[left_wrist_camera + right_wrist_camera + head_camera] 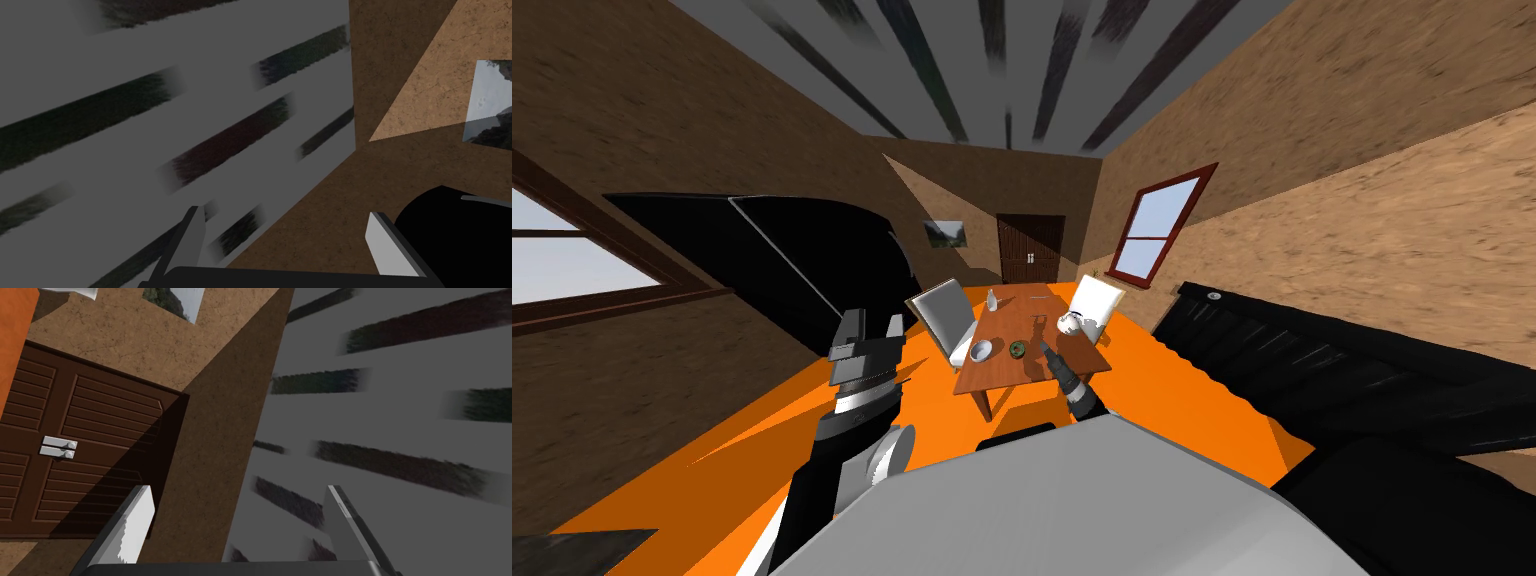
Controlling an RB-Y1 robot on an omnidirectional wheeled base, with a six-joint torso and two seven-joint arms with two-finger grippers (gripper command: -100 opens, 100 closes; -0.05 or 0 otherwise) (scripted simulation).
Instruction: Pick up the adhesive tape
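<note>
Head view: hold nothing yet, left gripper [286,212] and right gripper [239,488] fingers spread wide, dark-green round tape roll [1018,349] ungrasped on brown wooden table [1012,376].

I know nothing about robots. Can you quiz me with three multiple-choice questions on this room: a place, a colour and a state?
1. Where does the adhesive tape lie? A on a windowsill; B on the brown table beside the white bowl; C on a chair.
2. What colour is the floor? A orange; B grey; C blue.
3. How are the right gripper's fingers? A shut on the tape; B shut on the bowl; C open.
Answers: 1 B, it lies by the bowl; 2 A, orange surrounds the table; 3 C, they stand wide apart.
</note>
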